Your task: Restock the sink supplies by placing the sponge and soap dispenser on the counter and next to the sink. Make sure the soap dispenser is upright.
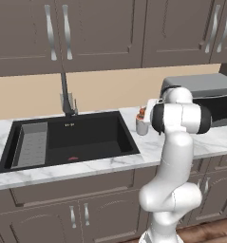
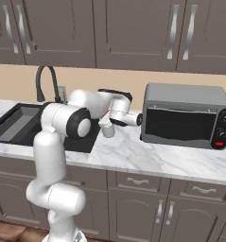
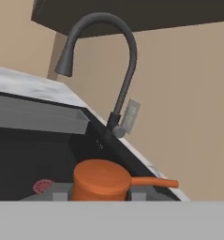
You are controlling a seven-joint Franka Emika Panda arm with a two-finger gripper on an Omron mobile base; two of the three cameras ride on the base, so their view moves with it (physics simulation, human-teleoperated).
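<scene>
My arm (image 2: 62, 123) reaches forward over the marble counter (image 2: 147, 158), my hand hanging just right of the black sink (image 2: 20, 124). Below my hand a small white bottle (image 2: 106, 128) stands upright on the counter, just beside the sink's right edge; my fingers are hidden behind my wrist. The dark faucet (image 2: 47, 81) curves up behind the sink. Well right of the sink sits a grey toaster oven (image 2: 185, 116) against the wall.

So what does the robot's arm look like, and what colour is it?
The arm is glossy white, built from fat rounded tubes stacked like sausages. The joints have dark black caps and bands, like the one at the elbow. No cables show on it. The gripper ends in small grey finger tips.
</scene>
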